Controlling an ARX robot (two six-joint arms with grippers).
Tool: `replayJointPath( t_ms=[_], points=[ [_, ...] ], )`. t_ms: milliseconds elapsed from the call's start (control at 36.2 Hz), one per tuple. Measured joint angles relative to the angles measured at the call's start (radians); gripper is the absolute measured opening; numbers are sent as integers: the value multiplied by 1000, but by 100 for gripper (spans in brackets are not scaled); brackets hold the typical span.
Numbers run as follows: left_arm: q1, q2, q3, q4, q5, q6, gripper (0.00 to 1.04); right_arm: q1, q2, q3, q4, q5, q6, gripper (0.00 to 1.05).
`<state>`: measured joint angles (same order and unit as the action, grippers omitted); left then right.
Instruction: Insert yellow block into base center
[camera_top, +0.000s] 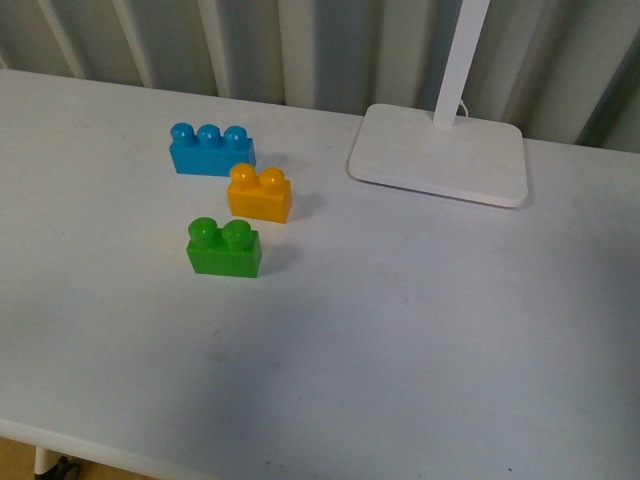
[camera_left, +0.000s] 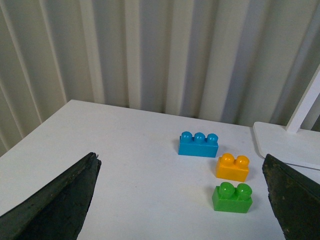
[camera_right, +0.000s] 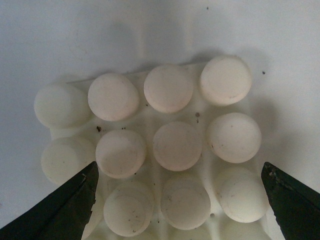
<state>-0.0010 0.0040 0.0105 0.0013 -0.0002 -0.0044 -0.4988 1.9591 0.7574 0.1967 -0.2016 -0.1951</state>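
Base (camera_right: 175, 145) studs pretty much fill our right wrist view, right jaws released. Left jaws released too, over our plain white worktop (camera_top: 420, 330), ribbed grey backdrop (camera_left: 150, 50) behind.

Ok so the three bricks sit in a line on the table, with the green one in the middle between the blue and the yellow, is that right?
Not quite. The yellow block is the middle one, between the blue brick and the green brick. The front view shows this. The three don't sit in a line on the table.
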Motion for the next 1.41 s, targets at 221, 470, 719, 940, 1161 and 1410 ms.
replayJointPath(
  t_ms=[221,470,719,940,1161,1410],
  points=[
    [0,0,0,0,0,0,98,2,35,38,-20,-1,9,95],
    [0,0,0,0,0,0,98,28,35,45,-59,8,22,96],
    [0,0,0,0,0,0,98,94,5,0,-61,51,54,96],
    [0,0,0,0,0,0,98,246,-13,-68,-26,86,177,96],
    [0,0,0,0,0,0,98,417,-11,-56,-21,149,321,96],
    [0,0,0,0,0,0,98,661,41,55,-67,188,538,96]
  ],
)
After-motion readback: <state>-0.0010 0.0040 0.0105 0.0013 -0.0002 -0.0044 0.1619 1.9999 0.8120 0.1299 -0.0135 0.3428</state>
